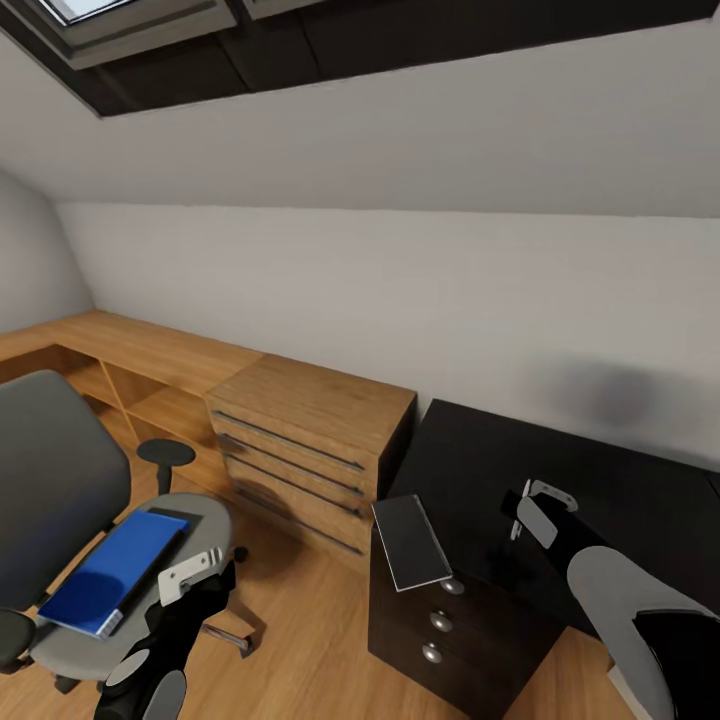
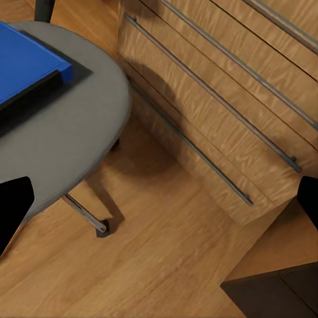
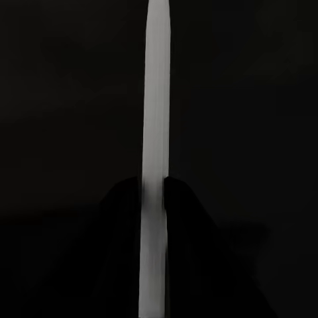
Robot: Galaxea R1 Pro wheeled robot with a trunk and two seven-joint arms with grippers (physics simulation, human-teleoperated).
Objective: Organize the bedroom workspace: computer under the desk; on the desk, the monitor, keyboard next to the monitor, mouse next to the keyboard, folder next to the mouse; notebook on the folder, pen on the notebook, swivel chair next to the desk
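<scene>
Sloped grey ceiling and pale walls close in this attic bedroom, with an oak plank floor (image 1: 300,630) below. Our right end effector (image 1: 537,510) is clamped on the thin white-silver stick of a pen (image 3: 156,132), pinched near its lower end and hanging above the near corner of the glossy black counter (image 1: 620,480). The pen is light, stiff and slick, so it could swivel or slip between the fingers. It would also roll if we set it down carelessly.

Our left end effector (image 1: 195,578) hovers with its jaws spread and holding nothing, just beyond the front edge of the grey padded seat of the swivel chair (image 1: 205,520). The bright blue flat folder with white page edges (image 1: 115,575) lies on that seat. We judge it rigid enough to lift by one edge, though its broad flat face offers no purchase from above. The side nearest our left jaws looks like the best place to take it.

A thin flat grey rectangle with a pale edge (image 1: 410,540), probably the notebook, rests on the top of a black three-drawer cabinet (image 1: 450,620) beside the counter. A light-wood drawer chest (image 1: 310,430) stands between chair and cabinet, crowding the folder's route to the counter.
</scene>
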